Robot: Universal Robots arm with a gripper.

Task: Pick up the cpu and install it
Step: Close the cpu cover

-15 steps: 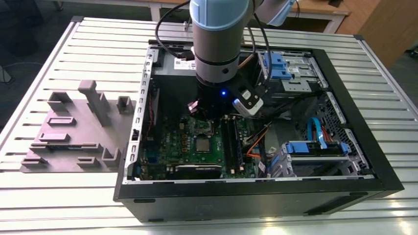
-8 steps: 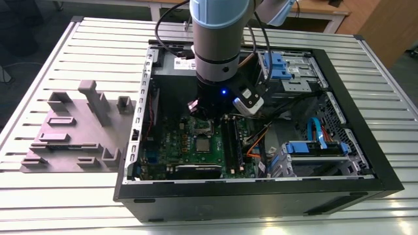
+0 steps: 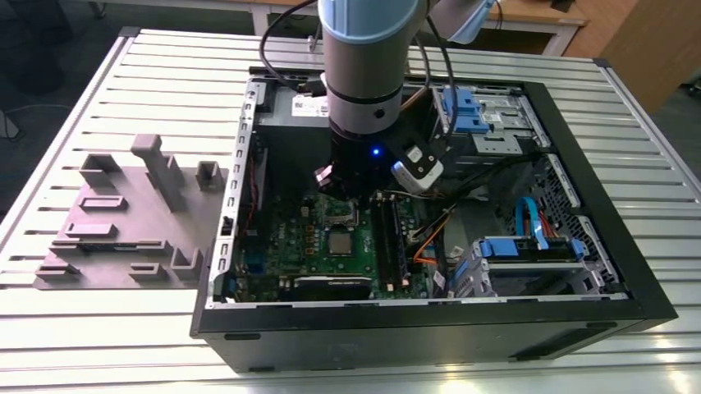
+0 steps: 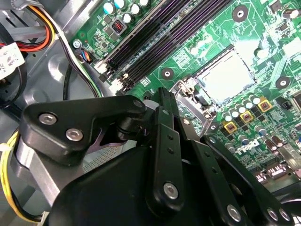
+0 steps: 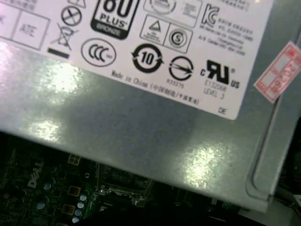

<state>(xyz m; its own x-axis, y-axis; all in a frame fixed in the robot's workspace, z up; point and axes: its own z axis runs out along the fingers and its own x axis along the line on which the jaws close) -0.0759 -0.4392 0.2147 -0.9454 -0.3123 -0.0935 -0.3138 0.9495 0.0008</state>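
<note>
Cpu (image 3: 341, 242): pale square lying flat in its socket on the green motherboard (image 3: 312, 246), inside the open computer case (image 3: 438, 328) on the slatted bench (image 3: 131, 74). Memory slots (image 3: 386, 234) run just beside it on the exterior view's right. Hand (image 3: 348, 187): low in the case, near the cpu but apart from it, hemmed between the grey power supply box (image 5: 141, 127) and the drive bays (image 3: 482, 115). It is pressed together, holding nothing.
</note>
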